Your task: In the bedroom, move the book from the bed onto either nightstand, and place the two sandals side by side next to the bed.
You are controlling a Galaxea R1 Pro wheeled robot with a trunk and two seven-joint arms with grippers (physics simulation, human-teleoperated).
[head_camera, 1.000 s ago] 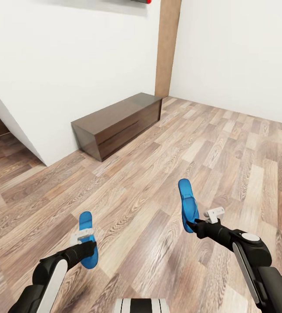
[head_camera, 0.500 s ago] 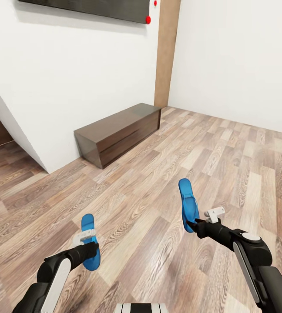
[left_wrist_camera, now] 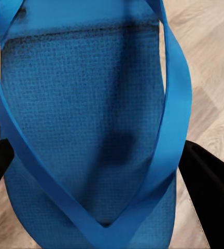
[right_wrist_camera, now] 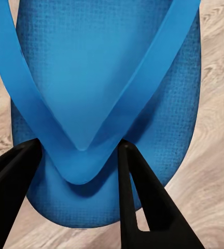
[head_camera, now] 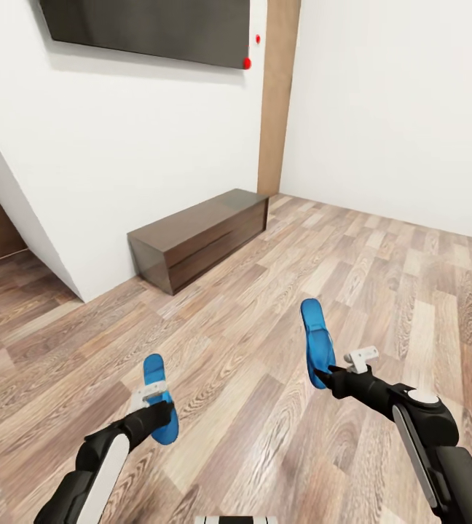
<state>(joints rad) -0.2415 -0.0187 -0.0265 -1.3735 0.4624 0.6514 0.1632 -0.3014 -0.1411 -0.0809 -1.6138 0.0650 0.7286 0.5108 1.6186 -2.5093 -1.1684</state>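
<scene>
Carrying: both sandals, bed unseen
left pincer (head_camera: 162,416): clamped on left sandal (head_camera: 157,399)
right pincer (head_camera: 328,377): clamped on right sandal (head_camera: 316,351)
next: find bed, set both down, side by side

Place: you are looking at a room in a home.
Floor: wood-plank floor (head_camera: 382,276) is running wall to wall.
Furniture: long dark-brown cabinet (head_camera: 196,236) is sitting against the white wall.
Wall: dark flat screen (head_camera: 145,29) is hanging above.
</scene>
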